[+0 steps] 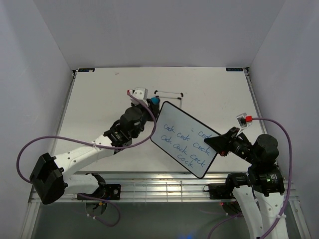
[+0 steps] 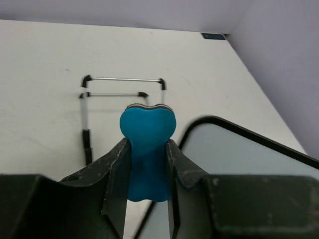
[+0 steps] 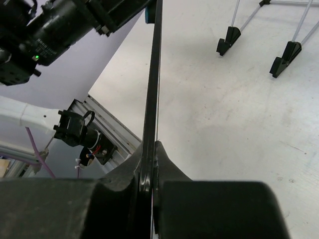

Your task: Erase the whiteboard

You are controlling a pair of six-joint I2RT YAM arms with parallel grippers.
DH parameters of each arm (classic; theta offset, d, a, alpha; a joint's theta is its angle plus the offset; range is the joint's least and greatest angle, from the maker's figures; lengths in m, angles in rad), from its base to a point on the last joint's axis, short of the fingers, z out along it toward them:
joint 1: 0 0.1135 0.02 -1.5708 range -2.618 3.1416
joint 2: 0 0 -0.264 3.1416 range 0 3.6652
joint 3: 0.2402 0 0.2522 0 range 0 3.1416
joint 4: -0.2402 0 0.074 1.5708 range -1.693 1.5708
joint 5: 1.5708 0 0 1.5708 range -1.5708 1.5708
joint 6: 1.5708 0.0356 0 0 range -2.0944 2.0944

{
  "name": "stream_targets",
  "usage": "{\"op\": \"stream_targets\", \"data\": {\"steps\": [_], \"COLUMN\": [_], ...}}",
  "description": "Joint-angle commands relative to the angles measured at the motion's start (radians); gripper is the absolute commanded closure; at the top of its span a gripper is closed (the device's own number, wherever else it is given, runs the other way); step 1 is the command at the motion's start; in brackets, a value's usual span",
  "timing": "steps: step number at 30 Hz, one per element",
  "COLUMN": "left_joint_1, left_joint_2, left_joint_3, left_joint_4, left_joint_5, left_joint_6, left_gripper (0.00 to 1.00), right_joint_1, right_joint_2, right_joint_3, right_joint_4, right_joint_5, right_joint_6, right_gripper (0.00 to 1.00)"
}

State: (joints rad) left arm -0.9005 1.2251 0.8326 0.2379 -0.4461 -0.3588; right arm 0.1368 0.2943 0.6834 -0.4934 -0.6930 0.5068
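White arms point(image 1: 79, 155), black joints and jaws, looping purple cables point(image 1: 18, 158).

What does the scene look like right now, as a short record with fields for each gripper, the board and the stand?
left gripper: shut on blue eraser
right gripper: shut on the edge of the whiteboard
whiteboard: blue handwriting across it, partly wiped
blue eraser: by the whiteboard's far corner, contact unclear
wire stand: on the table behind the whiteboard, holding nothing
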Motion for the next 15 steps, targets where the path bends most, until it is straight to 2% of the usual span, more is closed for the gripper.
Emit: {"op": "stream_targets", "data": {"steps": [1,4,9,11,13,14,15], "left_joint_1": [0.064,0.063,0.017,0.003,0.005,0.006,0.006], "left_joint_2": [-0.018,-0.019,-0.039,-0.058,-0.073,-0.073,-0.069], "left_joint_3": [-0.018,-0.001,-0.003,-0.007,-0.009,0.026,0.054], "left_joint_4": [-0.071,-0.071,-0.064,-0.069,-0.115,-0.218,-0.311], "left_joint_5": [0.067,0.134,0.159,0.083,-0.017,-0.152,-0.217], "left_joint_6": [0.001,0.03,0.009,-0.003,-0.078,-0.165,-0.217], "left_gripper": [0.85,0.9,0.89,0.89,0.89,0.89,0.89], "right_joint_1": [0.015,0.015,0.017,0.015,0.015,0.015,0.015], "right_joint_2": [-0.017,-0.014,-0.003,-0.001,0.002,0.003,0.003], "right_joint_3": [0.084,0.071,0.057,0.065,0.08,0.097,0.105], "right_joint_4": [0.153,0.162,0.176,0.145,0.057,0.024,-0.003], "right_joint_5": [-0.198,-0.198,-0.177,-0.099,-0.012,0.085,0.126], "right_joint_6": [0.032,0.032,0.035,0.0,-0.04,-0.074,-0.089], "right_gripper": [0.92,0.92,0.92,0.92,0.92,0.92,0.92]}}
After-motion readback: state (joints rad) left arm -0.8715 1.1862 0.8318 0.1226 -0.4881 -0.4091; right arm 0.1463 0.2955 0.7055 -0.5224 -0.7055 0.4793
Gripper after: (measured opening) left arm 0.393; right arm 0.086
